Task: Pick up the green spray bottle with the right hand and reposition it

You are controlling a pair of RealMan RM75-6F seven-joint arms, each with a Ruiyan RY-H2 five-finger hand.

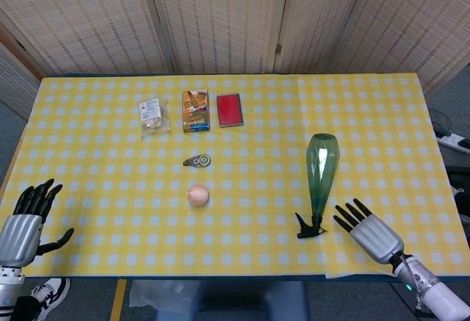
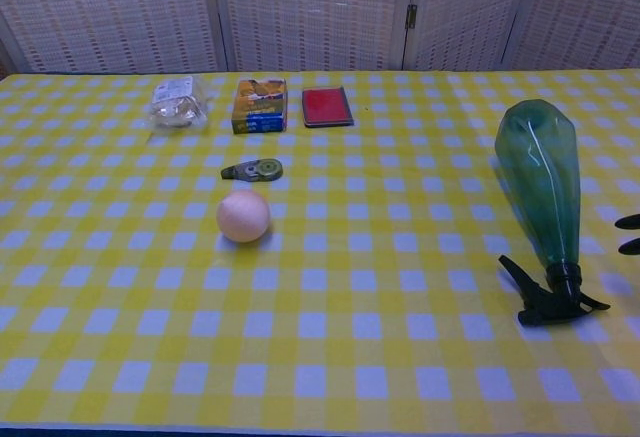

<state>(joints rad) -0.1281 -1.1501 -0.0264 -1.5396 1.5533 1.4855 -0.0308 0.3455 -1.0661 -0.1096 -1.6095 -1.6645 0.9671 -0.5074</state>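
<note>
The green spray bottle (image 1: pixel 321 173) lies flat on the yellow checked table, its black trigger head (image 1: pixel 309 225) toward the front edge; the chest view shows it (image 2: pixel 541 187) at the right. My right hand (image 1: pixel 370 231) hovers open just right of the trigger head, fingers spread and pointing up-left, a short gap from the bottle. Only its fingertips (image 2: pixel 629 234) show at the chest view's right edge. My left hand (image 1: pixel 26 222) is open at the front left corner, far from the bottle.
A peach ball (image 1: pixel 197 195) and a tape dispenser (image 1: pixel 197 161) sit mid-table. A plastic packet (image 1: pixel 152 112), a blue-orange box (image 1: pixel 195 110) and a red card (image 1: pixel 230 109) line the far side. The table's front edge (image 1: pixel 242 275) runs just below my hands.
</note>
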